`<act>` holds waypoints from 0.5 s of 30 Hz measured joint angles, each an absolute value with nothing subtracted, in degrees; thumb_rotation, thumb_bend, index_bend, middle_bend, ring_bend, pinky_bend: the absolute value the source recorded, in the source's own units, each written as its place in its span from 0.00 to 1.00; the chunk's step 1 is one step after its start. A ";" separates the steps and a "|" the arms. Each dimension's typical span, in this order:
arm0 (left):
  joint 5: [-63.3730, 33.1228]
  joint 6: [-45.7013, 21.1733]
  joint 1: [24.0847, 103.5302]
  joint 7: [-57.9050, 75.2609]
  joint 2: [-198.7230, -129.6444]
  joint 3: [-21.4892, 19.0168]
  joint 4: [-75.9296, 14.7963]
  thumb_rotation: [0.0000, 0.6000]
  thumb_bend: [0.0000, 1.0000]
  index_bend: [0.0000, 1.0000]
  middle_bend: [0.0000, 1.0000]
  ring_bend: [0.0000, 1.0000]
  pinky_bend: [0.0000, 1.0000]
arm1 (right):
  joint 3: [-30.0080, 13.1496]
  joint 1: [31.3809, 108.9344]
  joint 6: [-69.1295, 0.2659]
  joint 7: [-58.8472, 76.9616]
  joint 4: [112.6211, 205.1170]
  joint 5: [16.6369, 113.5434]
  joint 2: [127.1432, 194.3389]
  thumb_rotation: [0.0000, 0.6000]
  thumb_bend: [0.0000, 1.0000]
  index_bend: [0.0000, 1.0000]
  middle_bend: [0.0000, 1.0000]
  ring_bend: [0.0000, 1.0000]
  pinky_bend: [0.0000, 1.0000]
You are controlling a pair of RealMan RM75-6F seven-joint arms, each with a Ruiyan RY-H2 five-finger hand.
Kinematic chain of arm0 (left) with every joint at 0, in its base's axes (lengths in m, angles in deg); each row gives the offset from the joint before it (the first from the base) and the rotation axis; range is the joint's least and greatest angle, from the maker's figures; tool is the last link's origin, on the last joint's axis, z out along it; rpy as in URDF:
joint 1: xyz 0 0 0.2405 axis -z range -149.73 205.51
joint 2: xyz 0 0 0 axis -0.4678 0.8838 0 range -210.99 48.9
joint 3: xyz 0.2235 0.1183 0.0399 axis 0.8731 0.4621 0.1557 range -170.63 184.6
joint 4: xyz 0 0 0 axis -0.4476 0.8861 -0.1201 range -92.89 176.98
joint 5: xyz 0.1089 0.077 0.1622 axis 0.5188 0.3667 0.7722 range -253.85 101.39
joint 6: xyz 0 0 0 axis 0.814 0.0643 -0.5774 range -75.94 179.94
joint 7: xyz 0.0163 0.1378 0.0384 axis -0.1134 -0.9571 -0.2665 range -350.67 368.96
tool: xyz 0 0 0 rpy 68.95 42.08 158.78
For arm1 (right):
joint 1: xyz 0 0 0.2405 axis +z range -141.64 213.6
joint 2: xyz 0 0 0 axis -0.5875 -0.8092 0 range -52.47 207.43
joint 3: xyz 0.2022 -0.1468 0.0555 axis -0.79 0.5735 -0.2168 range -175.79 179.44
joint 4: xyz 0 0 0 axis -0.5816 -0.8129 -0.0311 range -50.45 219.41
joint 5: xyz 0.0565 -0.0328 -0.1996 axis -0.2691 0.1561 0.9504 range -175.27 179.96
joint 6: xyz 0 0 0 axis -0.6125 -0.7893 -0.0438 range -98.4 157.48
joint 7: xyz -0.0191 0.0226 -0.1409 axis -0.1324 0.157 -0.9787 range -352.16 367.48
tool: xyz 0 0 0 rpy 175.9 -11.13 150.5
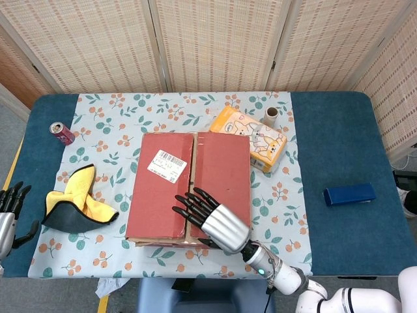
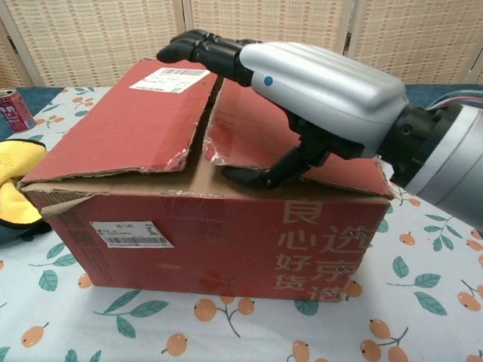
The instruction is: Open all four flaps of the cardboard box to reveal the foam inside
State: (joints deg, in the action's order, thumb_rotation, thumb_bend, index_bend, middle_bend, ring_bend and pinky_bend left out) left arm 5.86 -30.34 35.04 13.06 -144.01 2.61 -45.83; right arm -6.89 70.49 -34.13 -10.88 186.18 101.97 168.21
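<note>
Matt red cardboard box [image 1: 189,186] with torn edges; glossy silver right hand [image 2: 302,83].

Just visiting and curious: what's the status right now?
Right hand open above red cardboard box, thumb by centre seam. Left hand idle at table edge. Top flaps shut. Nothing obstructing.

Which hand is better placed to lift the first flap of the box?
Right hand: it hovers over the cardboard box at the flap seam. Left hand sits at the table's far left edge.
</note>
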 measured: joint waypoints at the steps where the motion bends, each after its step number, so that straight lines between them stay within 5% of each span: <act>1: 5.84 -30.35 35.03 13.07 -143.98 2.58 -45.82 1.00 0.48 0.00 0.00 0.01 0.00 | -6.76 70.49 -34.66 -10.67 186.26 102.26 168.11 1.00 0.38 0.00 0.00 0.00 0.00; 15: 5.91 -31.51 34.28 9.36 -144.47 3.10 -46.73 1.00 0.48 0.00 0.00 0.01 0.00 | -3.37 65.93 -46.86 -10.43 190.92 109.92 160.77 1.00 0.38 0.00 0.00 0.00 0.00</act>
State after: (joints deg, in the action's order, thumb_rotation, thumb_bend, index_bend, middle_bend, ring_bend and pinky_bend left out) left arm 5.91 -31.51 34.28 9.36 -144.47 3.10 -46.73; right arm -3.37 65.93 -46.86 -10.43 190.92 109.92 160.77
